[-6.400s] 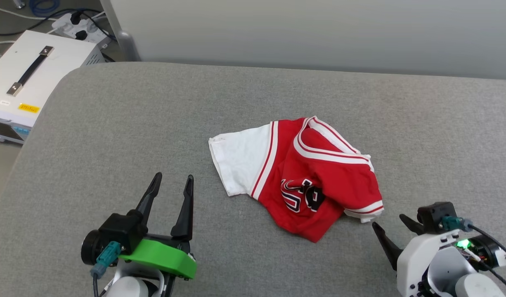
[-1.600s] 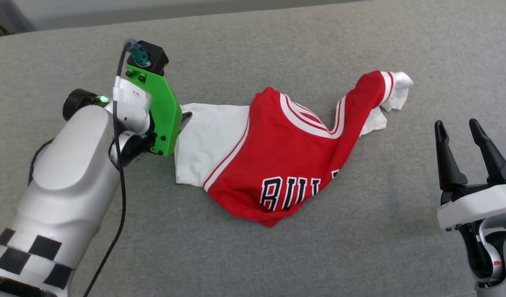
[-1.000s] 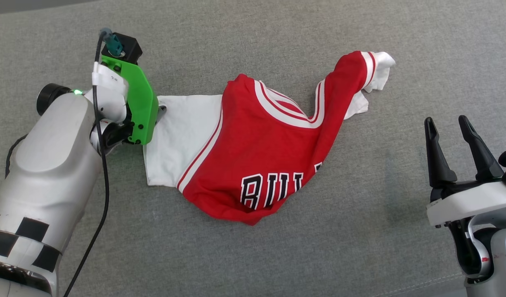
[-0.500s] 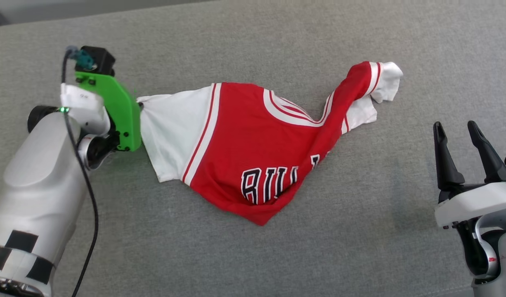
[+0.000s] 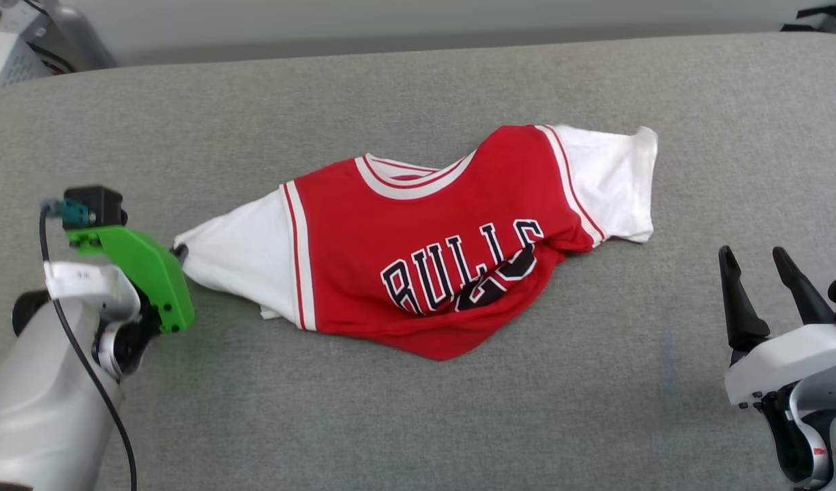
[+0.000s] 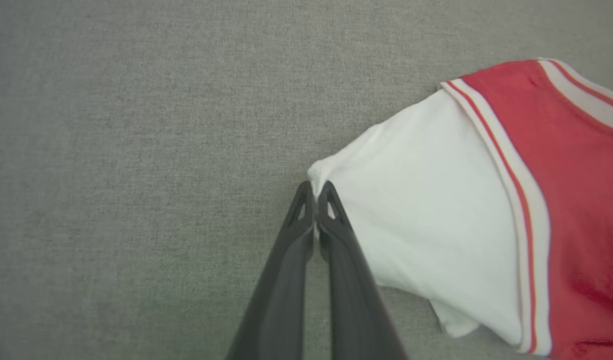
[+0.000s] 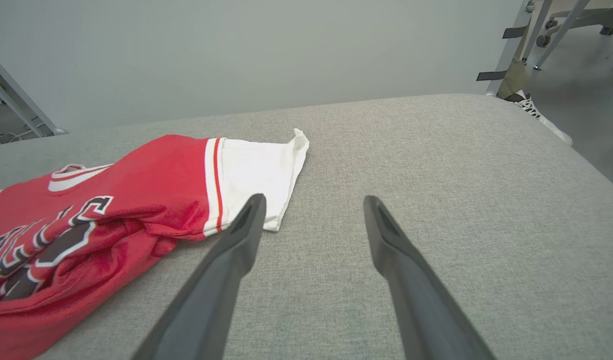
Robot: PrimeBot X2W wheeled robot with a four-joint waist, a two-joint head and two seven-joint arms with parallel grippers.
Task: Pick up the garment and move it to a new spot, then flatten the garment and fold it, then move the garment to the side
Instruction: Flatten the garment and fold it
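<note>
So, got the garment (image 5: 425, 252) sprawled mid-frame on the pad (image 5: 391, 423), long axis running left to right. Pinched shut on its sleeve tip (image 6: 321, 172) with the left gripper (image 5: 179, 252) at mid-left. Leaves the right gripper (image 5: 752, 254), spread wide at lower right, nearest the free sleeve (image 5: 616, 181).

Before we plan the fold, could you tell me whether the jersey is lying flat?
Not flat: the jersey is bunched below its lettering, and the left end effector pinches one sleeve tip.

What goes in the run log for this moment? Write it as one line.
step: flatten | left claw: shut on garment at white sleeve edge | right claw: open, clear of garment | garment: front up, lower part bunched, on grey pad
</note>
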